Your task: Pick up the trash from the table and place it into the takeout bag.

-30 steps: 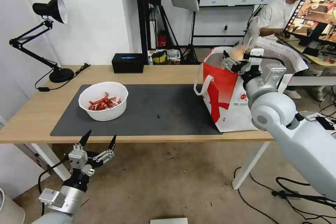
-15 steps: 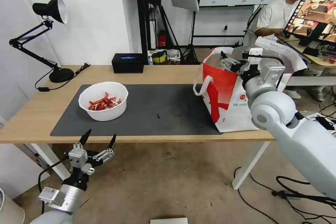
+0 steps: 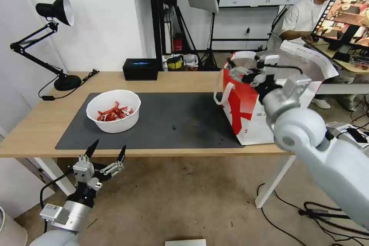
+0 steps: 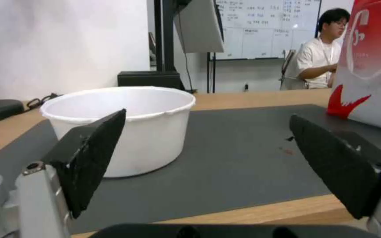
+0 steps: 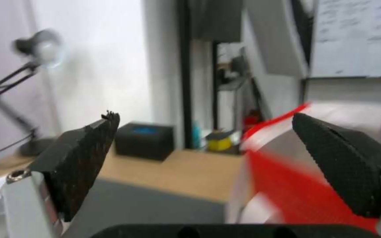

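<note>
**A:** Table (image 3: 184, 80), light wood, runs across mid-frame of the head view; dark mat (image 3: 184, 123) covers most of it. What sits on it?

**B:** Bowl (image 3: 113, 110), white, red scraps inside, on the mat's left part, centre-left of frame. Bag (image 3: 250, 103), red and white, upright at the mat's right end, centre-right. Bowl and bag well apart. Black box (image 3: 140, 68) at the table's far edge, upper centre-left. Lamp (image 3: 50, 42) at upper left, its base on the table.

**A:** Right claw?

**B:** Right claw (image 3: 241, 70) at upper centre-right, over the bag's open top near its left rim. Right wrist view: fingers (image 5: 80, 162) spread wide, nothing between them; the bag's red edge blurred past them.

**A:** Left?

**B:** Left claw (image 3: 106, 151) at lower left of the head view, below the table's near edge, in front of the bowl. Left wrist view: fingers (image 4: 91, 155) wide apart, empty; bowl seen between them on the mat, bag at far right.
</note>
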Available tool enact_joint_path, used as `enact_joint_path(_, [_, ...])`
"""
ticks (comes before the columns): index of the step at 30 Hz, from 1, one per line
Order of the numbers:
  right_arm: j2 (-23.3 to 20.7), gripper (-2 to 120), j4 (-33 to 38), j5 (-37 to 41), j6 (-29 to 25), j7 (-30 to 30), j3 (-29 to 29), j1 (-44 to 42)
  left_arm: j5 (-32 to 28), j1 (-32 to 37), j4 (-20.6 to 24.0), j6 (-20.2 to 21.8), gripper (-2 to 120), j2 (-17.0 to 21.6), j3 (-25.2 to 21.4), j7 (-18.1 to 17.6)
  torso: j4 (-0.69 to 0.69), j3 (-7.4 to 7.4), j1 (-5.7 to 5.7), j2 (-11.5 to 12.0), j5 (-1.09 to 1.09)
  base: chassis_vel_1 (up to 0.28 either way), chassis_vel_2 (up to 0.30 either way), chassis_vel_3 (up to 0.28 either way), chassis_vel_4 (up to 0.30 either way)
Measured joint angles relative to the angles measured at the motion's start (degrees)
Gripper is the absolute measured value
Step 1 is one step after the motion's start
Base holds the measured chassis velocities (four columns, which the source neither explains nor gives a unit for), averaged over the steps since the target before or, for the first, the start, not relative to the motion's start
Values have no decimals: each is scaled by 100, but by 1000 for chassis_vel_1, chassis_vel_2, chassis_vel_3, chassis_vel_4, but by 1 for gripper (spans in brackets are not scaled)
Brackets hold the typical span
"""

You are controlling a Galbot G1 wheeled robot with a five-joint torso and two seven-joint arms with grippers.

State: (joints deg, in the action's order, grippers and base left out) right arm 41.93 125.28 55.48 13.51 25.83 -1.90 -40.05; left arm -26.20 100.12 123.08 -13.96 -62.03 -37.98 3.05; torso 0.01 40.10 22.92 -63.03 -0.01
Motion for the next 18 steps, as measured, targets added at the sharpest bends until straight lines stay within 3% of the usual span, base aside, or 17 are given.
enact_joint_path(7, [-119,100,574,-439,-36,-327,-87,-1043,17,42,14,-27,100,-72,-55,3,-2,-1,0,0,0,0,0,0,0])
enact_joint_path(13, [-63,100,546,-812,-184,-489,92,-1420,126,277,129,-141,100,-332,-268,68,1,0,-1,0,1,0,0,0,0])
enact_joint_path(18, [38,100,481,-1395,-482,-628,13,-2289,237,385,162,-180,100,-438,-366,176,-1,0,0,0,1,0,0,0,0])
